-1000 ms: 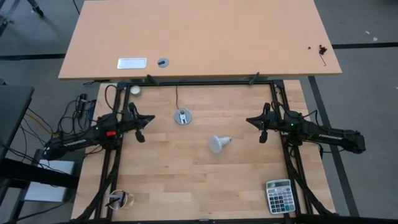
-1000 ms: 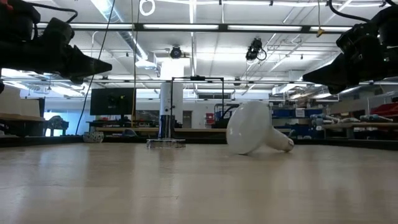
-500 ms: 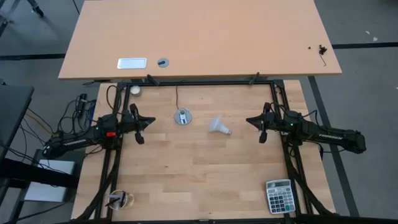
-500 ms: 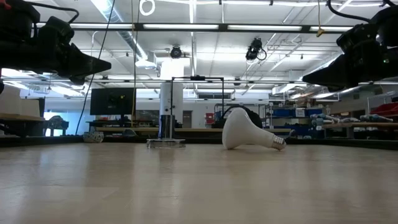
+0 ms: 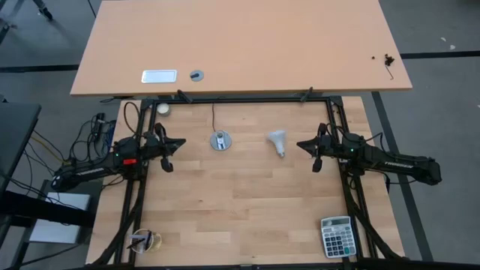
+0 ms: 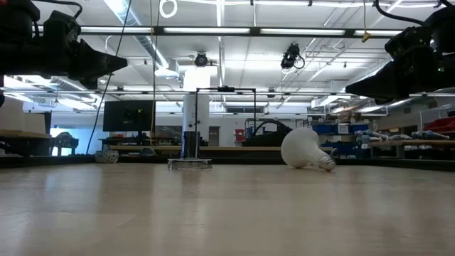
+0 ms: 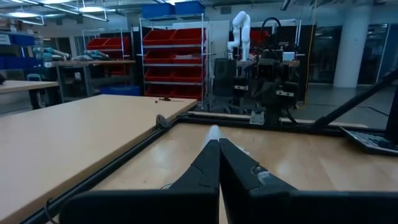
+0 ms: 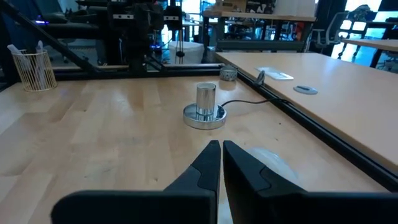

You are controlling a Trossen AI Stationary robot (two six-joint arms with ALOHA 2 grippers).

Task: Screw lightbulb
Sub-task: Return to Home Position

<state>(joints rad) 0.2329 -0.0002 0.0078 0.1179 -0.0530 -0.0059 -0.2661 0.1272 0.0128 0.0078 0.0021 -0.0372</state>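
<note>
**Wooden table (image 5: 247, 210), one loose lightbulb (image 5: 277, 139)**

It lies on its side between the single socket (image 5: 220, 140) and the right gripper (image 5: 300, 145), touching neither. Both arms hang raised at opposite sides, pointing inward. The left gripper (image 5: 182, 142) and the right are closed, empty.

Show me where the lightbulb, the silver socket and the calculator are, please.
lightbulb (image 5: 277, 140): high view, on its white cone body.
silver socket (image 5: 220, 141): high view, on its centre.
calculator (image 5: 337, 237): high view, on its keypad.
</note>
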